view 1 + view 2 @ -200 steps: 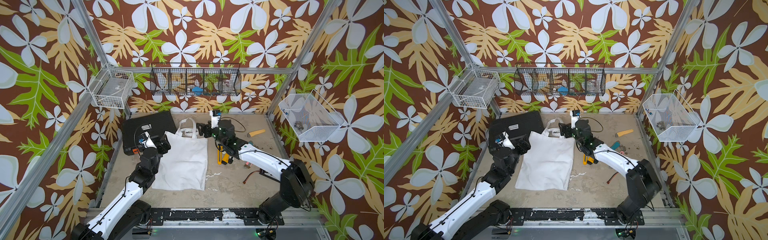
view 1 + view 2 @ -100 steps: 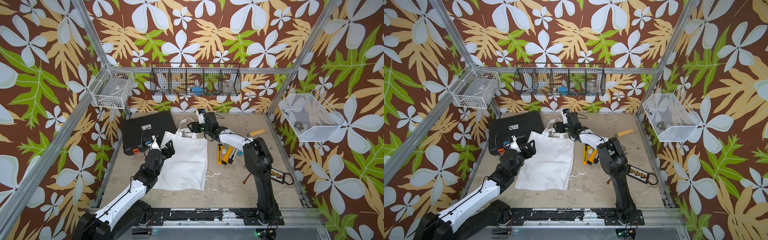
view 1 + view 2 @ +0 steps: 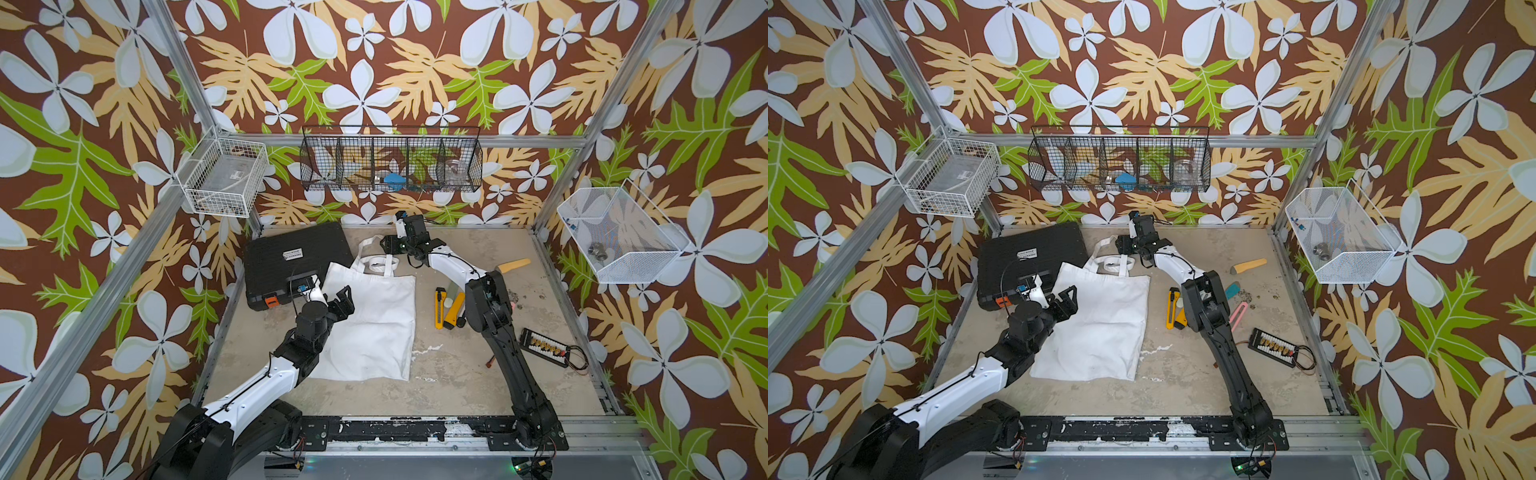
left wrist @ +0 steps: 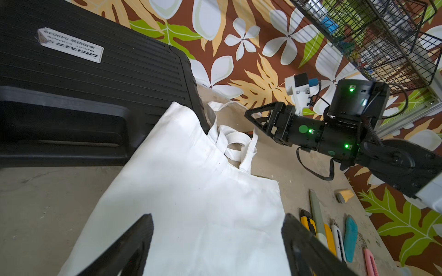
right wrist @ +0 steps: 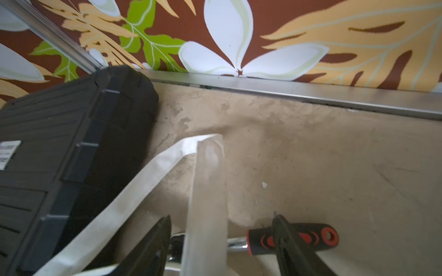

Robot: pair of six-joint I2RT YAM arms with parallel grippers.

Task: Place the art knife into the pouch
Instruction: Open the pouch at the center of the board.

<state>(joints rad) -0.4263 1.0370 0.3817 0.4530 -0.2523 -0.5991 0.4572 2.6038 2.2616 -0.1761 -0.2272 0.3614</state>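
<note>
The pouch point(image 3: 374, 324) is a white canvas tote lying flat mid-table, strap handles toward the back wall. The art knife point(image 3: 439, 307), yellow and black, lies on the table just right of the pouch, among other cutters. My right gripper point(image 3: 388, 245) reaches over the far handles. In the right wrist view its fingers stand apart on either side of a white strap point(image 5: 208, 191), not pinching it. My left gripper point(image 3: 343, 301) hovers open over the pouch's left part. In the left wrist view the left gripper point(image 4: 217, 217) has only white canvas point(image 4: 191, 203) between its fingers.
A black tool case point(image 3: 295, 259) sits left of the pouch, touching its corner. A red-and-black-handled ratchet point(image 5: 294, 239) lies under the right gripper. Grey, yellow, teal and pink cutters point(image 4: 351, 236) lie beside the art knife. A charger board point(image 3: 544, 345) lies at right. Wire baskets hang on the walls.
My right arm stretched toward the back and brought its gripper over the pouch's handles, jaws narrowing round a strap. The left gripper shifted a little over the pouch and stayed open.
</note>
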